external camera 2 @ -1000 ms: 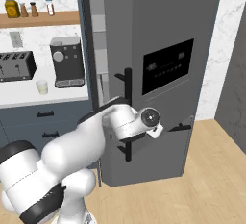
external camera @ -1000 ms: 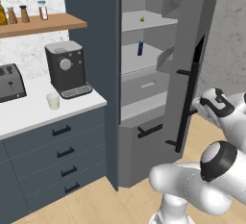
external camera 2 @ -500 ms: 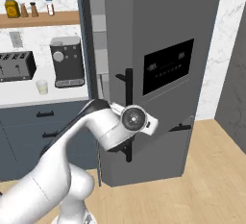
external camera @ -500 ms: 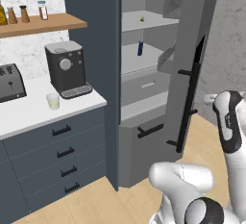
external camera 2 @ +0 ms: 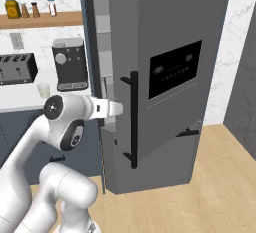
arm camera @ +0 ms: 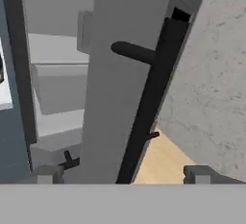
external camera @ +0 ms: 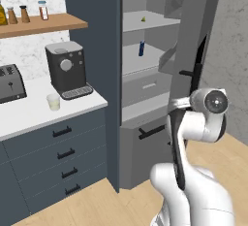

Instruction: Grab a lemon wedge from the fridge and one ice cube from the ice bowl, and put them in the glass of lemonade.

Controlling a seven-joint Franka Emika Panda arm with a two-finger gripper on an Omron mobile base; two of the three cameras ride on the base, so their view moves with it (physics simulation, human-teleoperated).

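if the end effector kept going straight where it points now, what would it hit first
Most likely the open fridge door, at its edge beside the long black bar handle, which lies between the open fingertips. Depth is unclear.

White marbled walls (external camera: pixel 29 50) back a kitchen with a pale wood plank floor (external camera 2: pixel 200 197). A white counter (external camera: pixel 29 116) tops dark blue-grey drawers (external camera: pixel 58 152) with short black handles. On it stand a black coffee machine (external camera: pixel 67 69) and, at the left edge, a dark toaster (external camera: pixel 9 83). Above them a wooden shelf (external camera: pixel 43 26) carries a few small jars and shakers (external camera: pixel 43 9). A wall outlet (external camera 2: pixel 16 40) sits on the wall under the shelf in the right base view. To the far right a dark grey panel (external camera 2: pixel 245 77) stands against the wall. Light is even and soft.
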